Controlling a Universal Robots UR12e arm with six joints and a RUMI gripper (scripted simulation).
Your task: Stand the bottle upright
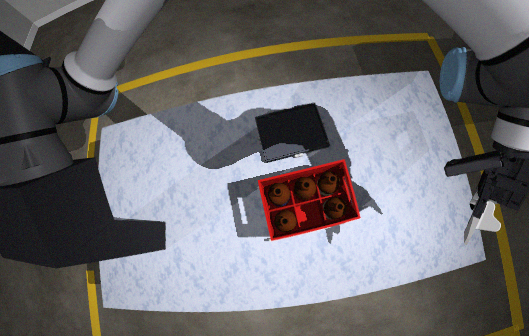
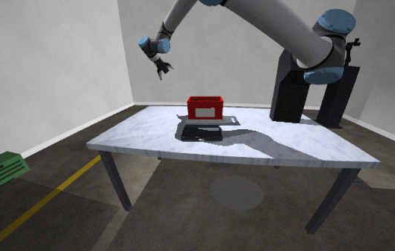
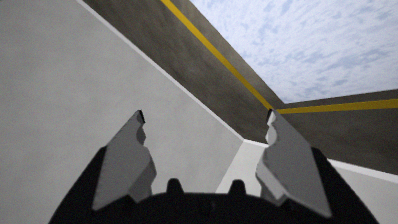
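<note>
The red crate [image 1: 316, 228] [image 2: 204, 104] stands on the table. Brown bottles stand upright in it: three in the row nearer the tray, at left [image 1: 279, 193], middle [image 1: 305, 188] and right [image 1: 328, 182], and two in the other row, at left [image 1: 284, 220] and right [image 1: 335, 208]. That row's middle compartment is empty. The necks are too small to compare. The black tray [image 1: 291, 130] [image 2: 201, 134] lies beside the crate with nothing on it. My gripper [image 1: 482, 234] [image 2: 168, 74] [image 3: 203, 110] is open and empty, high and well to one side of the crate.
The table [image 1: 181, 270] [image 2: 131, 143] carries the crate and tray, which stand close together. A dark pedestal [image 1: 51, 220] [image 2: 290, 101] stands at one end of the table. A green box [image 2: 1, 173] is on the floor. The arm's shadow falls around the tray.
</note>
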